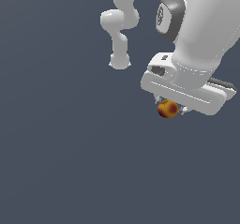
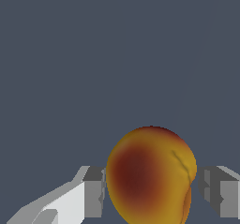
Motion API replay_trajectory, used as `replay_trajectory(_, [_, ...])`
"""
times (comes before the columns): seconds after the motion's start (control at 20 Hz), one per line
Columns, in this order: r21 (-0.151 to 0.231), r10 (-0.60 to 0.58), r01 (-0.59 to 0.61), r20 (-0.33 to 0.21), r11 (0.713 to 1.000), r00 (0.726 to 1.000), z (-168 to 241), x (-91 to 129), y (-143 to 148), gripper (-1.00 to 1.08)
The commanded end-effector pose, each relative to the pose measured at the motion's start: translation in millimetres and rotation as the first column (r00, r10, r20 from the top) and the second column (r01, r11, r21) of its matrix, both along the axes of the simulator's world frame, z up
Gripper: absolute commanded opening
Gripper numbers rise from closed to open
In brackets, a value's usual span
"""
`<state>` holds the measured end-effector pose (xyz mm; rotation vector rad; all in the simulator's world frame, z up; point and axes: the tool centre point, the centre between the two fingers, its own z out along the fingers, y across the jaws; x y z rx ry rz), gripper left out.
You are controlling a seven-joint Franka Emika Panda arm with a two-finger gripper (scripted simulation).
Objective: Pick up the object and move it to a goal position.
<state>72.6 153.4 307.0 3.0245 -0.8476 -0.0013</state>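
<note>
gripper (image 2: 152,192) straddling orange-red object (image 2: 150,176), contact unclear; plain dark grey surface (image 1: 70,162).

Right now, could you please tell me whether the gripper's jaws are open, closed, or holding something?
Gripper: jaws stand on either side of the orange-red ball; one finger touches it, a small gap shows at the other, so a firm hold cannot be told.

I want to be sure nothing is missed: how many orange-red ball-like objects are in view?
1. The orange-red ball-like object sits directly under the white gripper, between its fingers. Both views show this same one; no other is visible.
</note>
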Motion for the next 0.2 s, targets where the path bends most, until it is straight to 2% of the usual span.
replay_trajectory(0.0, [0.0, 0.0, 0.0, 0.001, 1.0, 1.0, 3.1, 1.9, 1.6, -1.0])
replay_trajectory(0.15, [0.0, 0.0, 0.0, 0.001, 1.0, 1.0, 3.8, 2.5, 2.2, -1.0])
